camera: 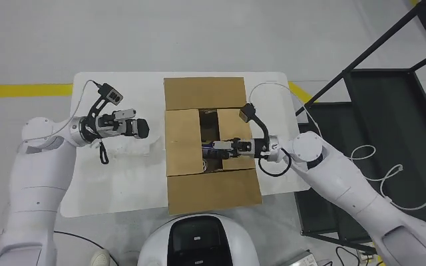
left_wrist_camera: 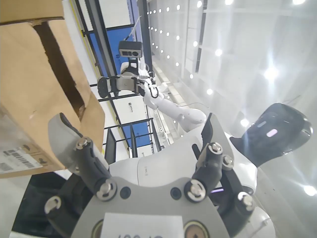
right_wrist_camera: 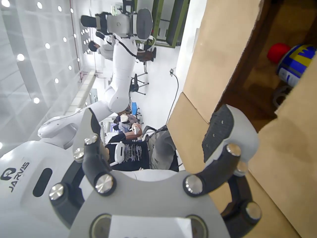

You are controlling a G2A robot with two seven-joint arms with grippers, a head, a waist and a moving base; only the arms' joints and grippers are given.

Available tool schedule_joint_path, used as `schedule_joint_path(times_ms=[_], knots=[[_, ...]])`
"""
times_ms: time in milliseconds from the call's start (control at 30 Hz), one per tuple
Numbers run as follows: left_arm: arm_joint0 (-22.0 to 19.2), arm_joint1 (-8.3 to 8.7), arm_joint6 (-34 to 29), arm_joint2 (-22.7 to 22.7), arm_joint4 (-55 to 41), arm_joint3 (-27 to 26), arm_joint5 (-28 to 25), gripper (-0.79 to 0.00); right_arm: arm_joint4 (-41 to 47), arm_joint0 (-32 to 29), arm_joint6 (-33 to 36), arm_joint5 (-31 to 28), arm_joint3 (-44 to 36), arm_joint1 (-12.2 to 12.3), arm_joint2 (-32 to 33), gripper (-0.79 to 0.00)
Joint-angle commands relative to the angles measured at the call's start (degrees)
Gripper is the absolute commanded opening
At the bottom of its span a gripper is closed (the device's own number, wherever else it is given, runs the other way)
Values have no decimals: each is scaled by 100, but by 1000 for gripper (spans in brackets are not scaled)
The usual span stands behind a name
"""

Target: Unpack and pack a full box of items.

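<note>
A brown cardboard box [camera: 186, 143] stands in the middle of the white table [camera: 113, 186] with its left and right flaps folded inward. Its narrow opening [camera: 212, 139] shows dark items inside. My right gripper [camera: 214, 149] hovers over that opening, by the right flap. In the right wrist view it [right_wrist_camera: 156, 130] is open, with a flap edge [right_wrist_camera: 195, 115] close to one finger. Inside the box lies a blue, yellow and white bottle [right_wrist_camera: 296, 63] with a red cap [right_wrist_camera: 277, 51]. My left gripper [camera: 143, 128] hangs left of the box, apart from it; it [left_wrist_camera: 136, 134] is open and holds nothing, beside the box wall [left_wrist_camera: 32, 95].
A dark metal rack [camera: 373, 126] stands just off the table's right edge, with white cables [camera: 379, 166] lying on it. Bare table surface stretches left of the box and in front of the left arm. A yellow line [camera: 33, 90] runs across the floor behind.
</note>
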Motion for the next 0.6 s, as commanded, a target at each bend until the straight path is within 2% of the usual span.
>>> schedule_joint_path(times_ms=[0,267,400,567], knots=[[-88,37,1,28,-46,89,-59,0,125,244,48,-19,242,-181,-337,0],[-214,121,32,-88,-381,310,-252,0,-95,848,311,-27,1038,-708,-1135,0],[-239,116,83,-61,-441,318,-267,0,-596,994,176,106,1249,-866,-1348,0],[-269,107,95,12,-451,197,-296,0,-664,1047,121,50,1256,-1003,-1399,0]])
